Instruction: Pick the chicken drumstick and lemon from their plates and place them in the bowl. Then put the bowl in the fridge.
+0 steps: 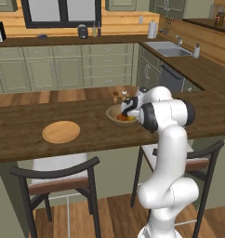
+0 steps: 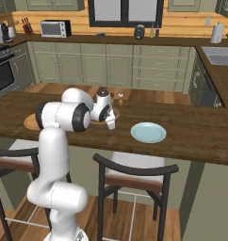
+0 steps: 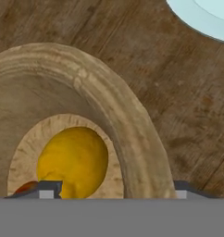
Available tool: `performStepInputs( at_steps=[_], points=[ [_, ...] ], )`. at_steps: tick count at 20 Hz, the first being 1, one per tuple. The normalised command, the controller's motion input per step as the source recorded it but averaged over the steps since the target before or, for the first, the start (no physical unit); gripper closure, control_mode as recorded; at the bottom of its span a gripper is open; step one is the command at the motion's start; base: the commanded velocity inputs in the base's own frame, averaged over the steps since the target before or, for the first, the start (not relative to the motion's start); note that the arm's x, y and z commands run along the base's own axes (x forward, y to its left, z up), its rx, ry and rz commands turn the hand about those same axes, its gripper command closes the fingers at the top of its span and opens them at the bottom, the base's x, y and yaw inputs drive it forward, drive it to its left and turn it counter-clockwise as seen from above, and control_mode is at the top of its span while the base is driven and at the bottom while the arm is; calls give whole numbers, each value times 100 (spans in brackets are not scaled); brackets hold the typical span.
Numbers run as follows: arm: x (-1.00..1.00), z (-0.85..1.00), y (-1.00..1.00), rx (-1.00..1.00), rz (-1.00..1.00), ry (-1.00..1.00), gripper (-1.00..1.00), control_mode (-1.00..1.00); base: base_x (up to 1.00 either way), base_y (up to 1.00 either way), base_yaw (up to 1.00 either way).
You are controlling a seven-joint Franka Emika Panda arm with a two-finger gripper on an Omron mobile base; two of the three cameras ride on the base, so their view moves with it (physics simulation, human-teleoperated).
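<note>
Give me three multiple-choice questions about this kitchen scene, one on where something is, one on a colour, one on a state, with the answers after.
1. Where is the lemon?
A. on the teal plate
B. in the bowl
C. on the stool

2. What colour is the plate to the right of the bowl in the right base view?
A. pale teal
B. red
C. black

3. What state is the wooden plate in?
A. stacked under the bowl
B. holding the lemon
C. bare

Answers: 1 B, the hand view shows the lemon on the bowl's floor. 2 A, it shows pale blue-green on the dark counter. 3 C, nothing lies on it in the left base view.
</note>
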Motion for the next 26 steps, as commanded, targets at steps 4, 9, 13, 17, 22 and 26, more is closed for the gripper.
performStepInputs(
  at_steps=[4,9,13,17,22,26],
  points=[
    [-17,-23,0,0,-1,0,100,-100,0,0,0],
    [-31,-4,0,0,0,-5,100,-100,0,0,0],
    [-25,-1,0,0,-1,-5,100,-100,0,0,0],
    [-14,8,0,2,-5,-15,100,-100,0,0,0],
    [-43,80,0,4,-11,-16,100,-100,0,0,0],
    [-92,100,0,8,-18,0,100,-100,0,0,0]
  ],
)
